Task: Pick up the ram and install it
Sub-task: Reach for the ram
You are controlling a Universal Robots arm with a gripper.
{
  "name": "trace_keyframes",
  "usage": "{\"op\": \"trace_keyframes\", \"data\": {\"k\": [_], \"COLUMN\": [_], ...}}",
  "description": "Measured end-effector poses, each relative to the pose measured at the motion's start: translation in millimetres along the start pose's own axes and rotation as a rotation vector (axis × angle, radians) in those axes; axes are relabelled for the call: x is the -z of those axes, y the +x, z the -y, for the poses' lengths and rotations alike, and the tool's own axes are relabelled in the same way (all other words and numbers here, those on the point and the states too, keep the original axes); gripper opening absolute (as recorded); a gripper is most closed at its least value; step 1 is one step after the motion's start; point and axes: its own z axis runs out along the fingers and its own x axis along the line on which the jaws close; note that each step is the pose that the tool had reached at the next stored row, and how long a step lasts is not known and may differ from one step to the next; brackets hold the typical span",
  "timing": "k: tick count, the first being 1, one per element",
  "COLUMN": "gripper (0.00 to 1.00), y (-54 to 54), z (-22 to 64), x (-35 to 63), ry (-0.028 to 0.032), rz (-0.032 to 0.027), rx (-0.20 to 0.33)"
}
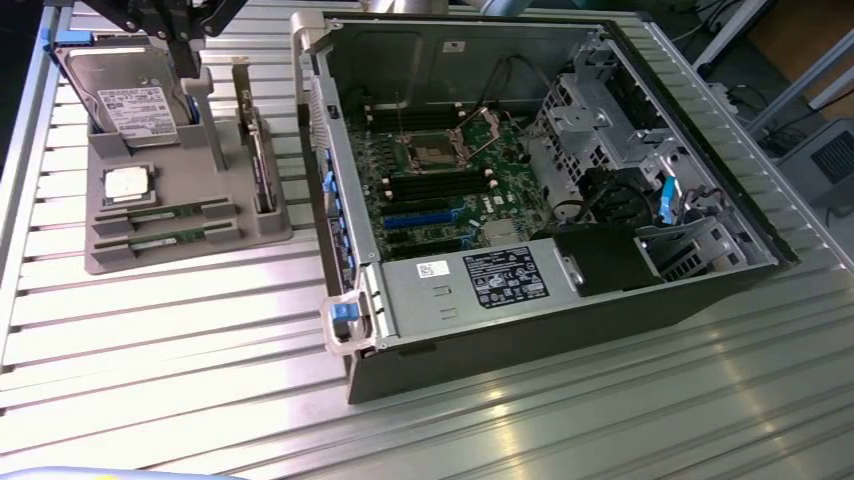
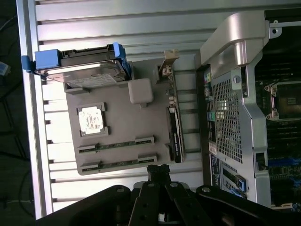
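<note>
On the grey holder [image 1: 254,235] at the exterior view's left, beside the open computer case [image 1: 561,320], the ram [image 1: 167,213] is seen standing on edge in its slot; a second stick [image 1: 167,240] is set just beside it; the gripper [image 1: 186,55] is held above the holder, its fingers pressed together, nothing clasped.
</note>
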Motion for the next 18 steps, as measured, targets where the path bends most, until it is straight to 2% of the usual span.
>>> {"op": "trace_keyframes", "data": {"k": [10,18], "gripper": [0.1,0.1], "y": [-0.7,-0.8], "z": [10.0,10.5], "x": [0.4,0.4], "ry": [0.0,0.0], "rz": [0.0,0.0], "rx": [0.0,0.0]}}
